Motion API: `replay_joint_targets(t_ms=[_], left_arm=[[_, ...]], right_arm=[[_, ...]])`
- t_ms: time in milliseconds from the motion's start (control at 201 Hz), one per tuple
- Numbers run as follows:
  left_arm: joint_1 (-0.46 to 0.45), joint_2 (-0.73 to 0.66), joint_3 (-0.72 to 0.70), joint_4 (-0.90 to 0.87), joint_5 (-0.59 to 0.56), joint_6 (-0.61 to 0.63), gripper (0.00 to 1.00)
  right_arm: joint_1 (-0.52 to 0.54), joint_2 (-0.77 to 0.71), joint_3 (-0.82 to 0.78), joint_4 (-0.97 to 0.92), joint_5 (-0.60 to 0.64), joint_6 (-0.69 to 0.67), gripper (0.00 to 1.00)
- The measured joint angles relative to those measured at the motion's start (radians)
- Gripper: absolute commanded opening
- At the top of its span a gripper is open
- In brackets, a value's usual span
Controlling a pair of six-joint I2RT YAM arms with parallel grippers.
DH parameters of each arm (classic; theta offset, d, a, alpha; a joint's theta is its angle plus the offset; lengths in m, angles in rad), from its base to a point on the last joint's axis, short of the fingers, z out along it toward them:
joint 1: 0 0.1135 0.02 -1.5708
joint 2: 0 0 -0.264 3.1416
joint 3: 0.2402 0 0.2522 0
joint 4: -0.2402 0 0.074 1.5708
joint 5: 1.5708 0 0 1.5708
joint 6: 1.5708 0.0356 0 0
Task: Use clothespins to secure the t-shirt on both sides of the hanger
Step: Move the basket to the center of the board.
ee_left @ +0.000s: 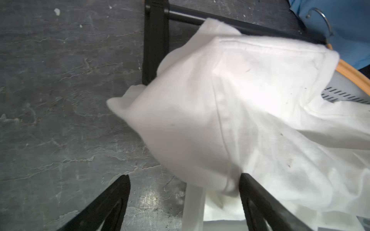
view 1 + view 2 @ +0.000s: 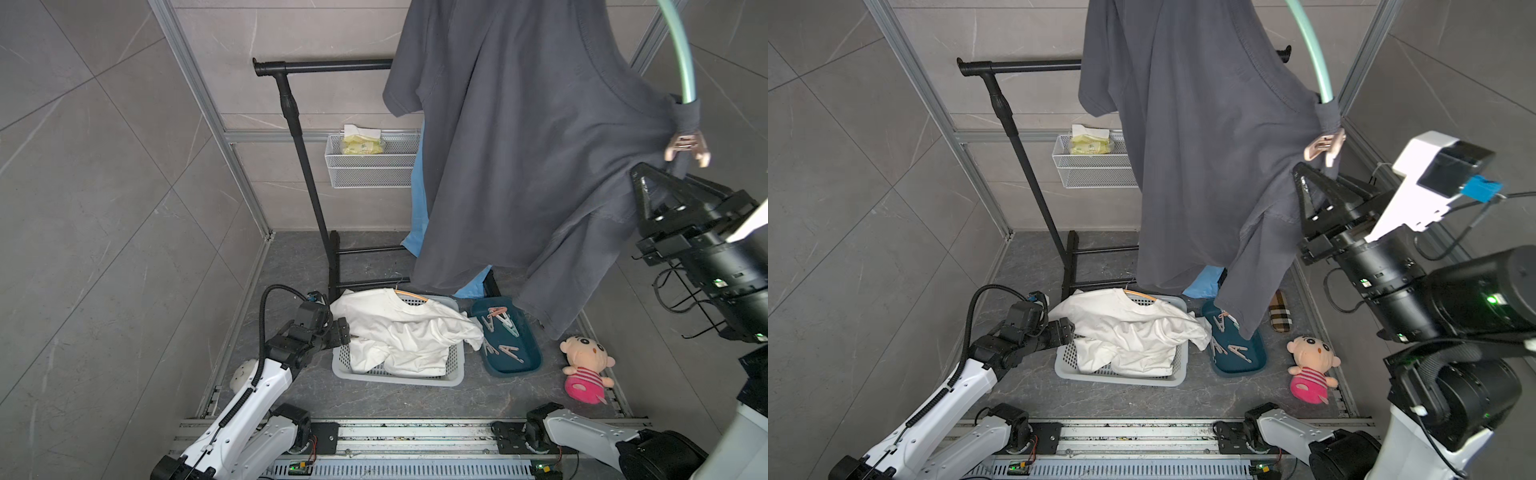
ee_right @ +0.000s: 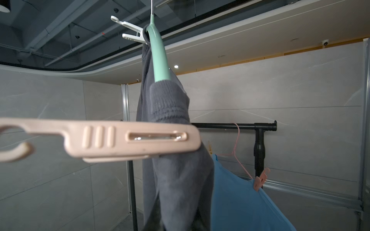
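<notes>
Your right gripper (image 2: 638, 168) hangs high on the right of the scene. Its fingers are closed together, with the tips just below the pink clothespin (image 2: 688, 147). Grey cloth is most likely pinched between them. That clothespin is clamped on the bunched shoulder of the dark grey t-shirt (image 2: 519, 145), right where the end of the mint-green hanger (image 2: 681, 54) goes into the cloth. In the right wrist view the pink clothespin (image 3: 120, 140) lies across the foreground and bites the grey fabric just under the hanger's arm. Further up the hanger in that view, a white clothespin (image 3: 130, 30) grips grey cloth against it. The shirt hangs in front of the black garment rack (image 2: 324, 66). A blue garment (image 3: 240, 200) hangs on that rack behind it from a thin pink hanger (image 3: 238, 144).

Your left gripper (image 2: 343, 332) sits low on the near left, at the left edge of the white laundry basket (image 2: 399, 378). Its fingers (image 1: 258, 200) stand wide apart and grip nothing. A fold of the white t-shirt (image 1: 220, 110) drapes against one of them. That shirt is heaped in the basket, with a wooden hanger (image 2: 409, 296) showing at its collar.

The spare clothespins (image 2: 503, 332) lie loose in a dark teal tray (image 2: 530, 355), just right of the basket on the dark stone surface (image 2: 395, 401). Right of the tray, a plush doll (image 2: 586, 370) lies face up.
</notes>
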Motion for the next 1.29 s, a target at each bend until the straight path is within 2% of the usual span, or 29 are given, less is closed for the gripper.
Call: replay_joint_targets(t_ms=[189,483,622,682,811,936,1030,1294], left_arm=[[-0.026,-0.037,-0.044,-0.009,-0.018,-0.056,0.85],[-0.071,-0.016,-0.106,0.002,0.039,-0.105,0.62],[-0.090,-0.016,-0.124,-0.002,0.044,-0.129,0.41],[-0.094,-0.019,-0.126,-0.004,0.045,-0.143,0.30],[-0.106,-0.045,-0.126,-0.018,0.049,-0.158,0.16],[-0.114,-0.071,-0.126,-0.035,0.055,-0.192,0.10],[-0.117,-0.082,-0.126,-0.064,0.039,-0.219,0.10],[-0.185,-0.156,-0.138,-0.124,0.036,-0.303,0.03]], right_arm=[[0.000,0.044,-0.053,-0.072,0.040,-0.061,0.00],[0.000,0.048,-0.095,-0.143,0.113,-0.163,0.00],[0.000,0.056,-0.081,-0.151,0.167,-0.208,0.00],[0.000,0.063,-0.069,-0.151,0.184,-0.216,0.00],[0.000,0.094,-0.010,-0.151,0.201,-0.219,0.00],[0.000,0.125,0.063,-0.152,0.202,-0.220,0.00],[0.000,0.136,0.098,-0.135,0.203,-0.227,0.00],[0.000,0.142,0.113,-0.049,0.204,-0.253,0.00]])
